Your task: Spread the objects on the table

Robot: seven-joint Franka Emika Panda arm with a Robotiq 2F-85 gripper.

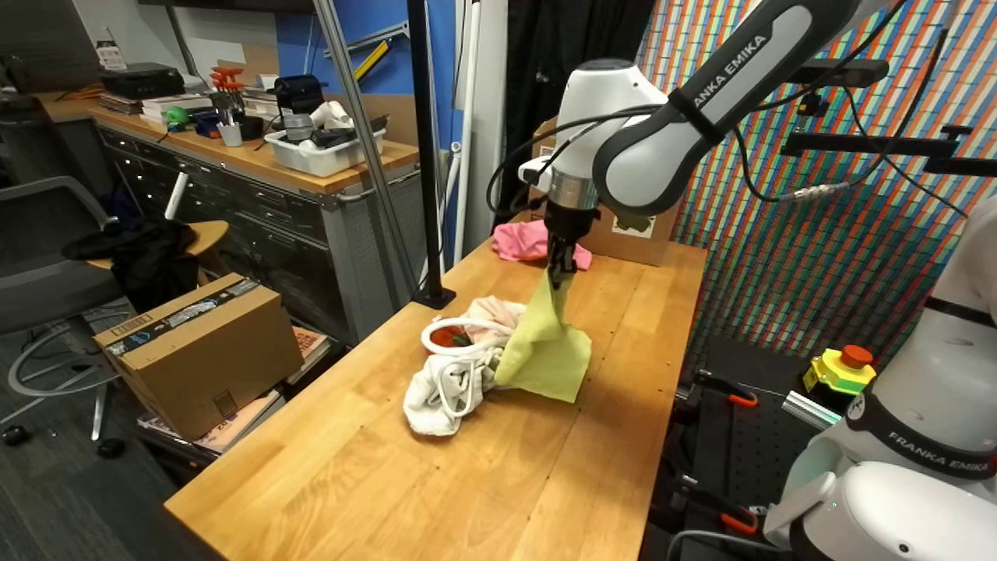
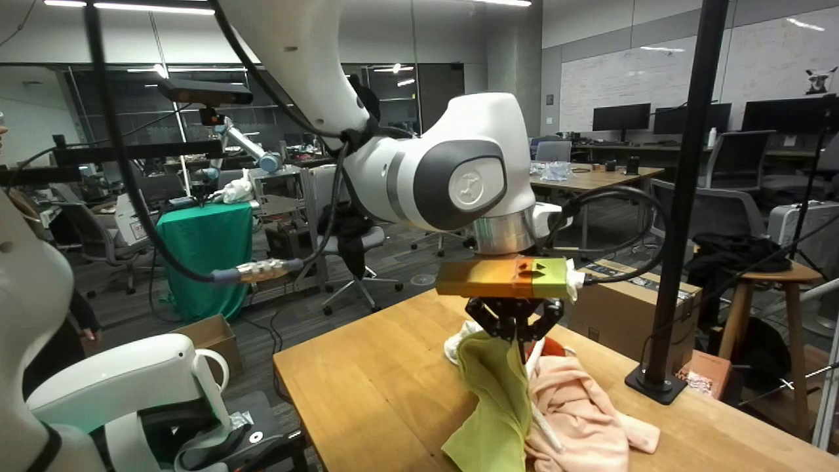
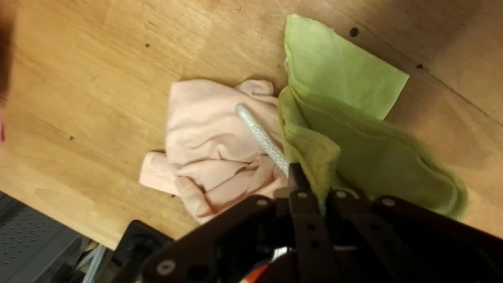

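Clenches an upper fold of the yellow-green cloth [image 1: 545, 358] between the jaws of the gripper [image 1: 559, 279], letting it hang straight beneath them and drape onto the table [image 1: 436, 499]. In the wrist view, has a white cord [image 3: 262, 137] just beside the jaws; cannot tell whether touching them. Has the peach cloth [image 3: 212, 129] under that cord, bunched below the jaws. Lower than the jaws in an exterior view, has a red object [image 1: 445, 336], partly hidden, and a dark green piece [image 1: 461, 340], both ringed by a white loop [image 1: 459, 351]. Near that loop, also below the jaws, has the whitish rag [image 1: 431, 397] crumpled. Farther off, behind the jaws, has the pink cloth [image 1: 520, 240] in a heap, just in front of a labelled cardboard box [image 1: 601, 238].
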